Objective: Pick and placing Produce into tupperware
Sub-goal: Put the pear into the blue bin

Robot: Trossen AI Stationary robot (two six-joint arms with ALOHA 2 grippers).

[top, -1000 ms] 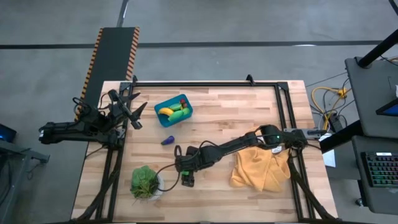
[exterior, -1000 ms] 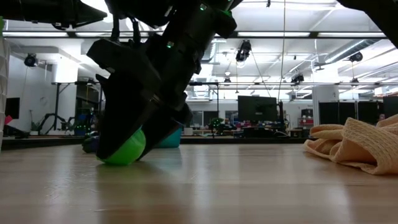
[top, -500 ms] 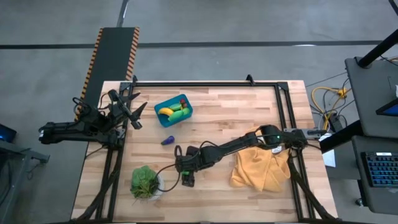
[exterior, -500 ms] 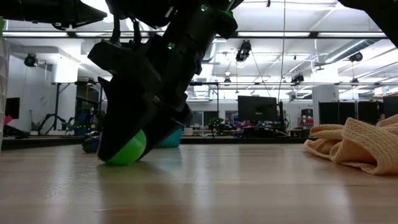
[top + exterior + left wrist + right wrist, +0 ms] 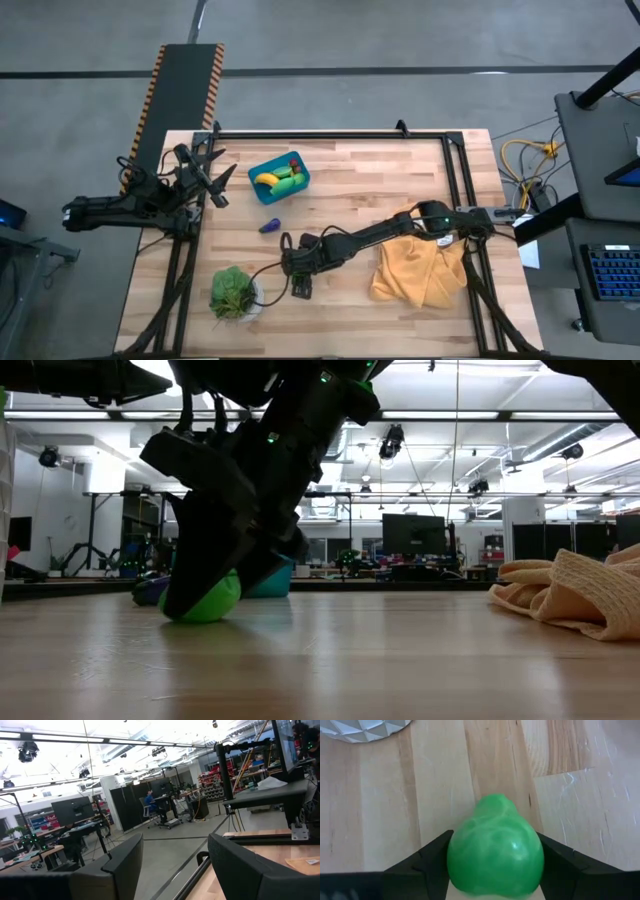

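Note:
A green pear-shaped produce piece [image 5: 495,845] lies on the wooden table near the front, right of the potted plant; its underside [image 5: 205,615] rests on the wood. My right gripper [image 5: 495,875] slants down over it, shut on it. The teal tupperware [image 5: 279,177] stands at the far left of the table and holds a yellow banana, green pieces and a red piece. A purple eggplant [image 5: 269,225] lies on the table between the tub and my right gripper. My left gripper [image 5: 215,185] waits open at the table's left edge, with nothing between its fingers [image 5: 125,865]. My right gripper pinches the green piece by its two rounded sides [image 5: 455,857] at its wide end, one finger [image 5: 427,862] on each side. The fingers slant down from the table's right. The piece still rests on the table, narrow end pointing away from the gripper.
A leafy plant in a white faceted pot [image 5: 232,292] stands close to the left of my right gripper. A mustard-yellow cloth [image 5: 420,270] lies bunched at the right, under the right arm. A black frame rail [image 5: 330,133] runs along the table's far edge.
My right gripper has shut its fingers onto the green piece without shifting its place. The piece has stayed on the table, nudged slightly sideways.

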